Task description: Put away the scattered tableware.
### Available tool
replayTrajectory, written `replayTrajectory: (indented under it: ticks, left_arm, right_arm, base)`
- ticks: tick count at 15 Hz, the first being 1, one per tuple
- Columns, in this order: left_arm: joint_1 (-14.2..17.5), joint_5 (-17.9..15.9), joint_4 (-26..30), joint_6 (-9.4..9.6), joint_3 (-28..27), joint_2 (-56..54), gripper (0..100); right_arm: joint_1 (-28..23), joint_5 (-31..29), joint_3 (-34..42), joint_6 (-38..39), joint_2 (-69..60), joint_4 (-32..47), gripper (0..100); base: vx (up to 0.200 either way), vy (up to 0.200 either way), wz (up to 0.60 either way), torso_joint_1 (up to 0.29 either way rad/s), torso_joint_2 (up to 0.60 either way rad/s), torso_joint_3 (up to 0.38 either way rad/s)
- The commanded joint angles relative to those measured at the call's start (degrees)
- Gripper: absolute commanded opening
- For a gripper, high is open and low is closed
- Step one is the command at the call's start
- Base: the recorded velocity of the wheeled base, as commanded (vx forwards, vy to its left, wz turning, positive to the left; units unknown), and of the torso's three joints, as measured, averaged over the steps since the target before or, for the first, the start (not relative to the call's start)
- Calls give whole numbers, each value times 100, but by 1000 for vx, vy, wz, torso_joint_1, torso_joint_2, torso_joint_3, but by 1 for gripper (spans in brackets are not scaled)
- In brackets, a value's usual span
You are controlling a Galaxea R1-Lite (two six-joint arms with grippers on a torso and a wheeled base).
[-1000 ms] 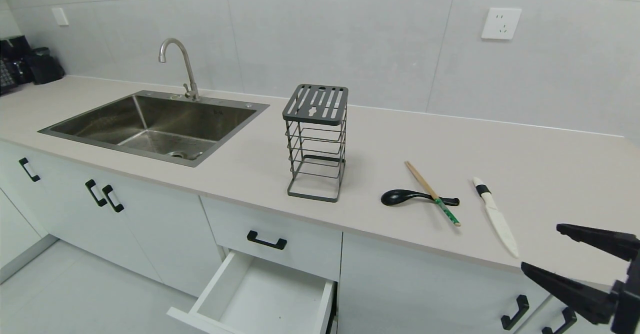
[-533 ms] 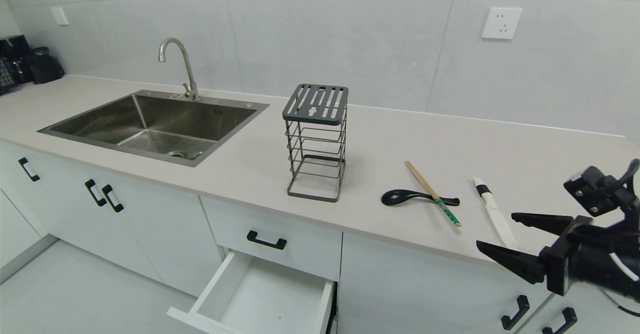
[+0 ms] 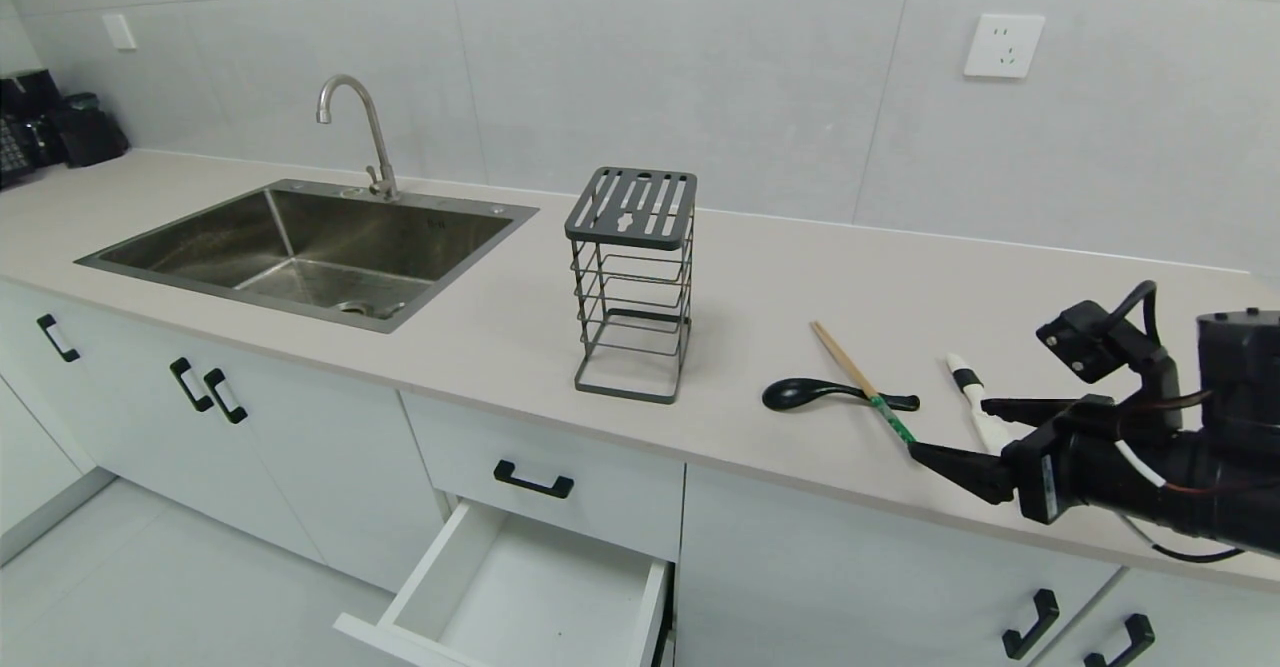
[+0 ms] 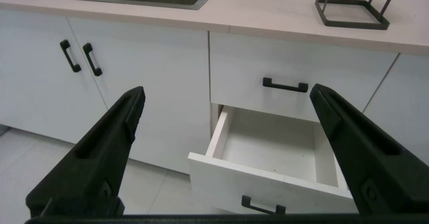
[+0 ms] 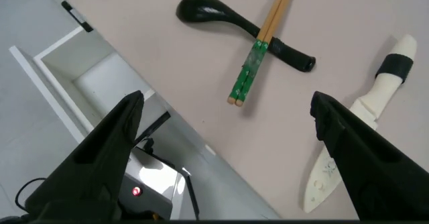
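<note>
Tableware [image 3: 868, 395], three loose pieces, all on the desk [image 3: 500, 342] to the robot's right of the wire rack [image 3: 632, 282]; none put away yet.
- black spoon [image 3: 800, 393]: nearest the rack.
- chopsticks [image 3: 850, 367], one pair, green-ended: laid across the spoon's handle.
- white knife [image 3: 972, 392]: farthest from the rack, apart from the other two.

Handling: the right gripper [image 3: 950, 427] hangs low over the desk's front edge, on the knife's side away from the rack, its fingers [image 3: 960, 467] spread wide and holding nothing. From its wrist camera, the chopsticks' green ends lie in the gap between the fingers; the knife lies close by one finger; the spoon lies farther off, toward the rack. No contact shows.

Step, as judged: approach for a first pick, chopsticks or knife, cannot tell which. The next move calls for centring on one piece, lowering to the desk, then closing across its narrow width.

Also: the left gripper [image 4: 226, 91], fingers spread and empty, is held level, facing the cabinets and the open drawer [image 3: 500, 587] from a distance.
</note>
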Motion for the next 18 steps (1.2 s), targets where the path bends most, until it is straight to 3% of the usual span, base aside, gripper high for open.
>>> replayTrajectory:
  ticks: [1,10,14,18]
  left_arm:
    - [0,3,-2,0,0,7,100]
    - [0,-6,-2,0,0,7,100]
    - [0,-6,-2,0,0,7,100]
    - [0,-6,-2,0,0,7,100]
  right_arm:
    - [8,-51,-95,-3,417,4,100]
    - [123,-210,-745,93,1445,4,100]
    - [474,-500,-1026,744,1761,-5,100]
    - [492,-693,-1158,779,1911,-5,100]
  base:
    - [0,0,0,0,0,0]
    - [0,0,0,0,0,0]
    - [0,0,0,0,0,0]
    - [0,0,0,0,0,0]
